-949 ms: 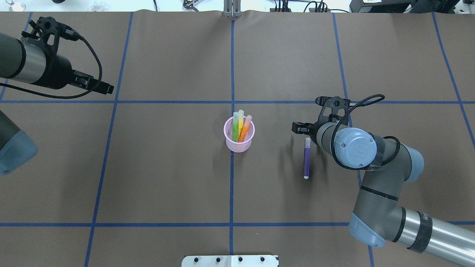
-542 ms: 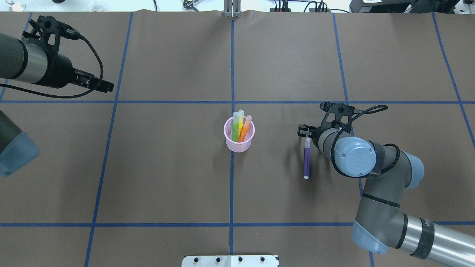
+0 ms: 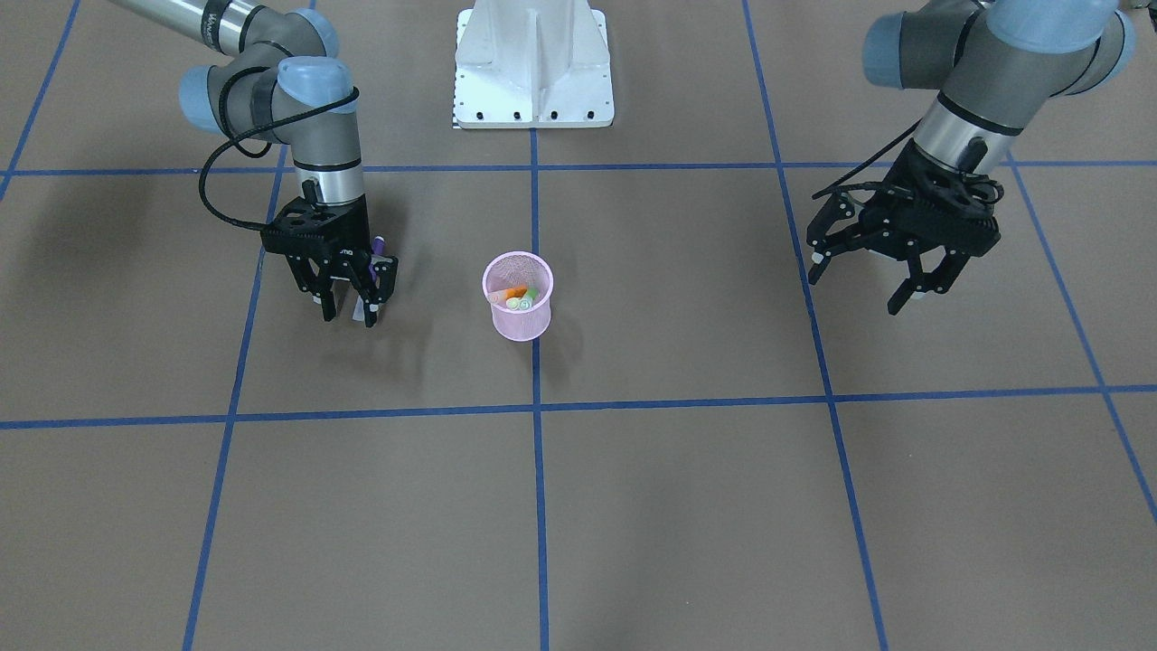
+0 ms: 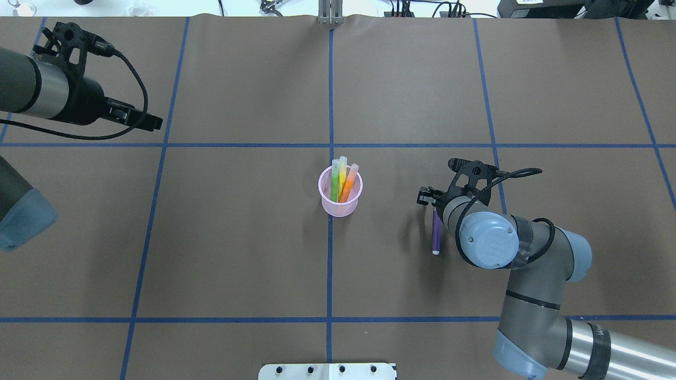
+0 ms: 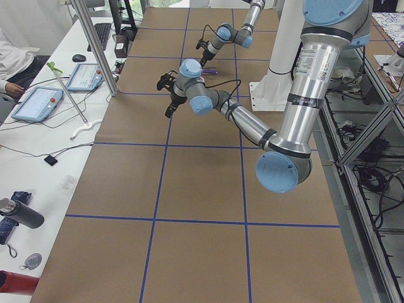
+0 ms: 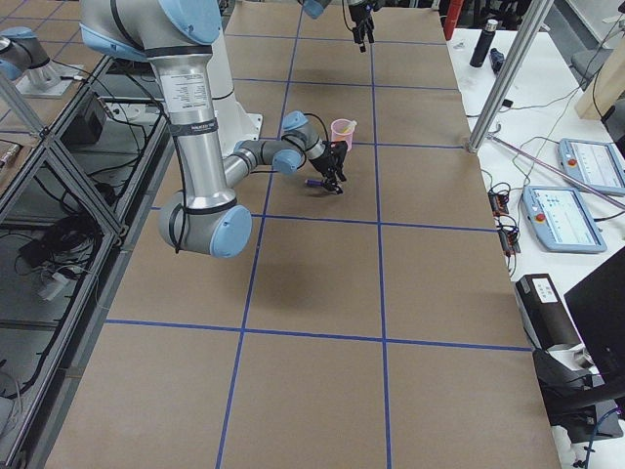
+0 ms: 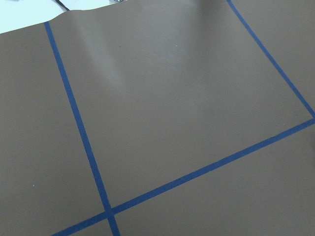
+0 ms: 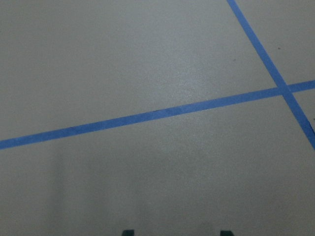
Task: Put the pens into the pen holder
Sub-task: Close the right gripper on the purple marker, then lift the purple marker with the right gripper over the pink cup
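**Q:** What covers the table?

**A:** A brown sheet point(image 4: 243, 79), divided into rectangles by blue tape lines point(image 4: 330, 105). A white mounting plate point(image 3: 533, 63) sits at the centre of the robot-side edge.

**Q:** What lies beyond the edges?

**A:** Along the far edge runs a white bench point(image 5: 38, 164) with a tablet console point(image 5: 39, 103), a keyboard point(image 5: 102, 35), a mouse point(image 5: 78, 58) and a dark bottle point(image 5: 19, 214). A metal post point(image 5: 95, 47) rises at that edge. Behind the robot-side edge stands metal framing point(image 5: 369, 129) over loose cables point(image 5: 379, 208).

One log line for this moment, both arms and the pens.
right gripper open, low over purple pen | left gripper open, aside | pen holder: three pens inside
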You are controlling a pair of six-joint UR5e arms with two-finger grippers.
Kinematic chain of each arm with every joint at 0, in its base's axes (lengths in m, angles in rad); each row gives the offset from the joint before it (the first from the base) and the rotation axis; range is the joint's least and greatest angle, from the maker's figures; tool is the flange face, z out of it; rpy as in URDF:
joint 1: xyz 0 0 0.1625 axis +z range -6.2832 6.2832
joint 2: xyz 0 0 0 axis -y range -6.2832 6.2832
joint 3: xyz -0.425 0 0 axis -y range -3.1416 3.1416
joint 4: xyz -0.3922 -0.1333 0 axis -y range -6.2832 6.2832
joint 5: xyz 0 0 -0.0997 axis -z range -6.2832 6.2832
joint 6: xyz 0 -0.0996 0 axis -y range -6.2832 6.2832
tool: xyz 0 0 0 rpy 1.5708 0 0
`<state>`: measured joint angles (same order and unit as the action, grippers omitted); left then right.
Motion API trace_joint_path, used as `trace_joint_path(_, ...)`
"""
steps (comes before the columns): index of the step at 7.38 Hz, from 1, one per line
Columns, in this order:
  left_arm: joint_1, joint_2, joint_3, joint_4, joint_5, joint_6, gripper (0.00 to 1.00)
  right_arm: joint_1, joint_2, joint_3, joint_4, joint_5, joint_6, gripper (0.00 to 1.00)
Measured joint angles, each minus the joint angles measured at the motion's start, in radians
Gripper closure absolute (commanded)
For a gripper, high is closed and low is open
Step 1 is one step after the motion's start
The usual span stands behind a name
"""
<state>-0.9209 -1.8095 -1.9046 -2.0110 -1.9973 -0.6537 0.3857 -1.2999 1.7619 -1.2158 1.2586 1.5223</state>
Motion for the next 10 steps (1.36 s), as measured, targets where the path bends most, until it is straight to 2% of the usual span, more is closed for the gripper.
trace_joint_path(2, 0.001, 0.000, 0.000, 0.000, 0.000, 0.000, 0.00, -0.023, -0.002, 0.001, -0.004, -0.019, 0.016, 0.57)
trace_joint_path(3, 0.002, 0.000, -0.001, 0.000, 0.000, 0.000, 0.00, -0.029, -0.002, 0.002, -0.005, -0.023, 0.019, 0.69)
trace_joint_path(4, 0.002, 0.000, -0.001, 0.000, 0.001, 0.000, 0.00, -0.033, -0.003, 0.002, -0.006, -0.025, 0.024, 0.97)
trace_joint_path(8, 0.005, 0.001, 0.004, -0.001, 0.000, 0.000, 0.00, -0.035, -0.002, 0.011, -0.009, -0.028, 0.027, 1.00)
trace_joint_path(10, 0.005, 0.001, 0.008, -0.001, 0.000, 0.000, 0.00, -0.010, 0.005, 0.048, -0.017, -0.028, 0.017, 1.00)
